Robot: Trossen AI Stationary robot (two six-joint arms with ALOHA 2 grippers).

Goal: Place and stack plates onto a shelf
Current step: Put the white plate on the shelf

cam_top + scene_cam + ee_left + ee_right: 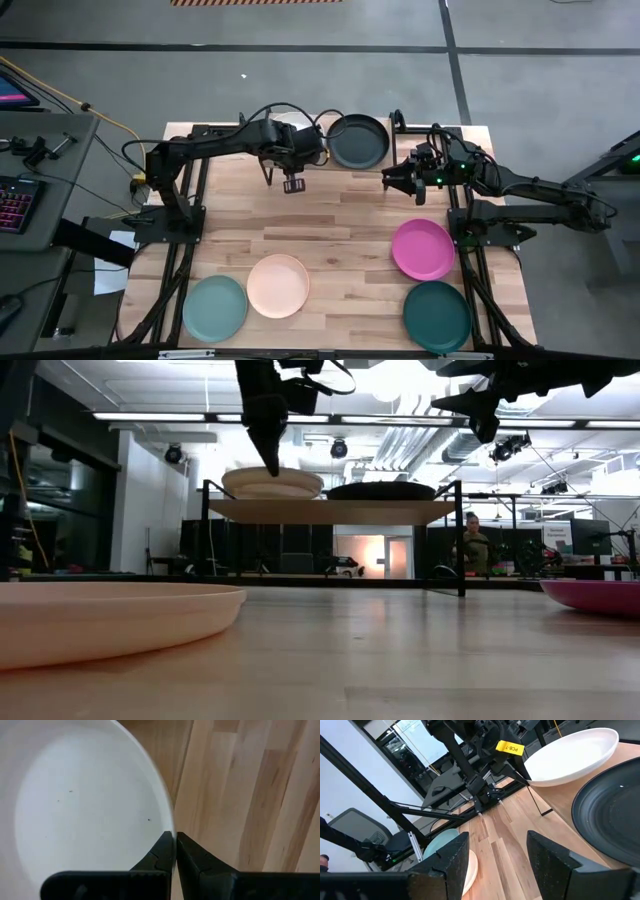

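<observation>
The white plate (285, 482) sits on the left half of the shelf (330, 511), and the black plate (357, 140) lies beside it on the right half. My left gripper (175, 840) is shut on the white plate's rim. My right gripper (495, 860) is open and hovers above the table just near of the black plate (610, 815), pointing left. On the table near the front lie the pale blue-green plate (215, 308), the peach plate (278, 285), the magenta plate (422, 249) and the dark teal plate (437, 315). My left gripper pinches the white plate's rim (169, 822) between its two fingers, on the plate's near side (529, 779). The fingers (268, 452) come down at it from above, slanting from the near side. The plate lies level with its underside on the shelf board.
The shelf stands on thin black legs (461, 540) at the table's far edge. The table's middle (330, 220) is bare wood. A person (470, 545) stands far off in the room behind. A keyboard and desk (20, 195) lie left of the table.
</observation>
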